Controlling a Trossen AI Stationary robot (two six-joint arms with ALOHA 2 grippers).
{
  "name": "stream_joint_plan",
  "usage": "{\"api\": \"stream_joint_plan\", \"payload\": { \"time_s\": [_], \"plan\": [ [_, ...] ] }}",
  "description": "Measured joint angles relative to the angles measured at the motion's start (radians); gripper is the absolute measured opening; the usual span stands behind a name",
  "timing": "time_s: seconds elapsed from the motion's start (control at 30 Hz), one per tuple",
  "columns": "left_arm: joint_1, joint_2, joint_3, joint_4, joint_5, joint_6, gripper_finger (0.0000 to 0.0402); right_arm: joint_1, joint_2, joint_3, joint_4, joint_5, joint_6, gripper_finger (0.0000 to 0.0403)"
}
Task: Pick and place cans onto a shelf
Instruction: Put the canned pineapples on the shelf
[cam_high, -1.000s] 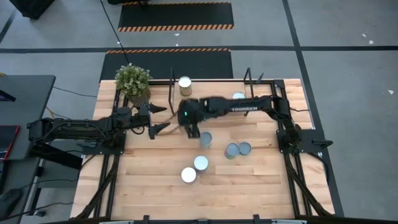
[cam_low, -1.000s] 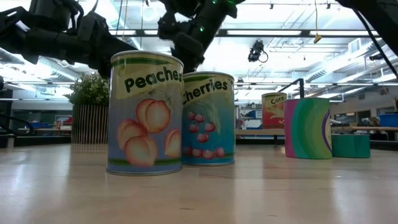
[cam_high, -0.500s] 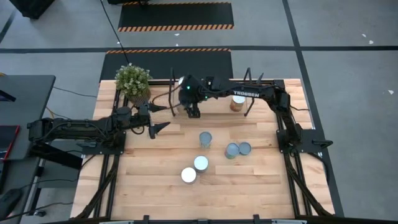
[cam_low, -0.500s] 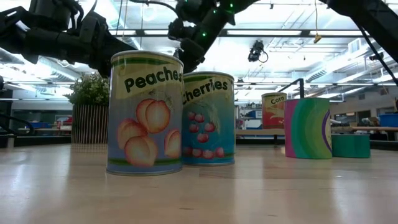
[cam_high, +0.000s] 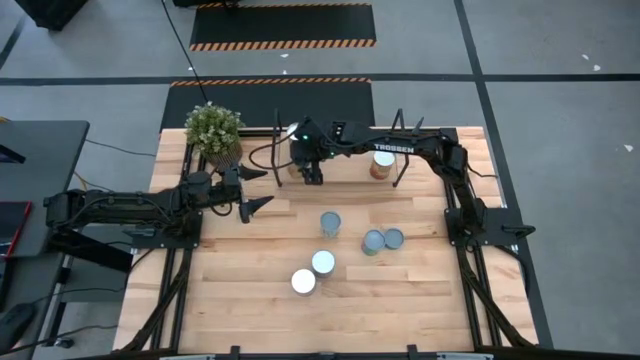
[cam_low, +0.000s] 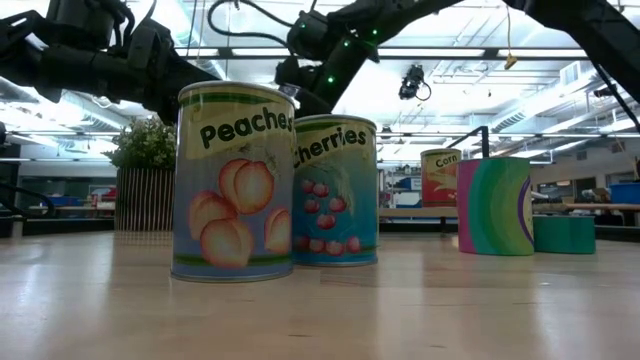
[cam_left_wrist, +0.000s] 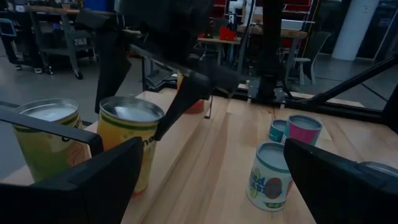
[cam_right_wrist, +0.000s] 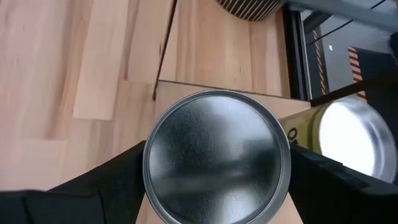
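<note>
From above, we are seeing the right pincer (cam_high: 311, 172) hanging over the shelf (cam_high: 345, 160) at the table's (cam_high: 240, 290) far edge, beside a can (cam_high: 382, 163) standing there; five loose cans (cam_high: 330, 222) are sitting mid-table. The left pincer (cam_high: 252, 190) is waiting wide open near the plant (cam_high: 213, 130). In the right wrist view, its fingers (cam_right_wrist: 112, 180) are clasping a silver-topped can (cam_right_wrist: 216, 155) above the shelf board.
</note>
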Motion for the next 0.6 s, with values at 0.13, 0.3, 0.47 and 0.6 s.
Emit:
{"api": "stream_joint_plan", "payload": {
  "time_s": [0.13, 0.3, 0.47, 0.6],
  "plan": [
    [0.000, 0.000, 0.000, -0.001, 0.000, 0.000, 0.0396, -0.010, 0.000, -0.014, 0.007, -0.018, 0.003, 0.0337],
    [0.000, 0.000, 0.000, -0.005, 0.000, 0.000, 0.0396, -0.013, 0.000, -0.026, 0.017, -0.020, 0.003, 0.0337],
    [0.000, 0.000, 0.000, -0.005, 0.000, 0.000, 0.0396, -0.015, 0.000, -0.026, 0.020, -0.023, 0.003, 0.0347],
    [0.000, 0.000, 0.000, -0.005, 0.000, 0.000, 0.0396, -0.021, 0.000, -0.026, 0.043, -0.024, 0.003, 0.0367]
  ]
}}
